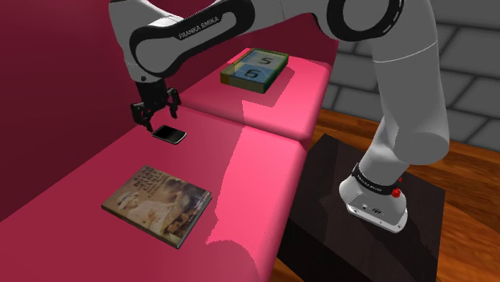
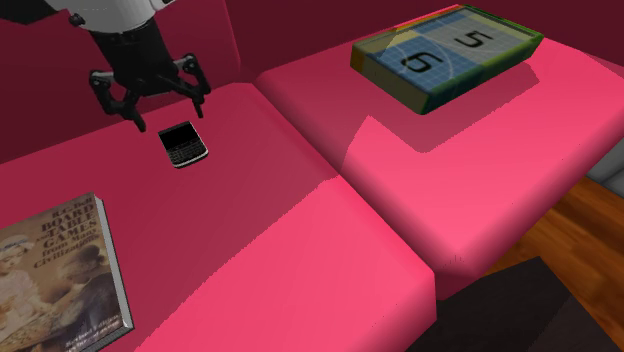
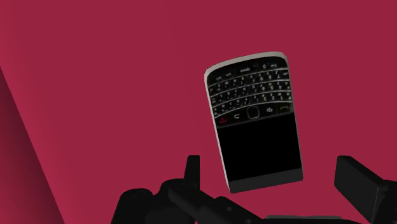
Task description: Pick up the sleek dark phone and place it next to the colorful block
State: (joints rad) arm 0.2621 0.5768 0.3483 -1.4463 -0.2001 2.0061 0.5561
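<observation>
jaws: spread wide, empty | phone (image 3: 254, 121): flat on the sofa cushion (image 1: 248, 192), right below me, lined up between the fingers, untouched | long axis crosses my closing line, so I'd guess a straight drop pinches the long sides | colorful block (image 1: 255, 68): well apart, next cushion over

The shoulder camera sat beside and a little behind the stand (image 1: 364, 232), looking down over the pink sofa seat (image 1: 240, 192) from some way off. The second exterior camera hung nearer, high over the seat's front edge, facing the backrest (image 2: 300, 30). Both took in the phone (image 1: 169, 134), the book (image 1: 158, 203) and the numbered block (image 1: 256, 69). The wrist camera looked along the gripper (image 3: 270, 168), close upon the same phone.
</observation>
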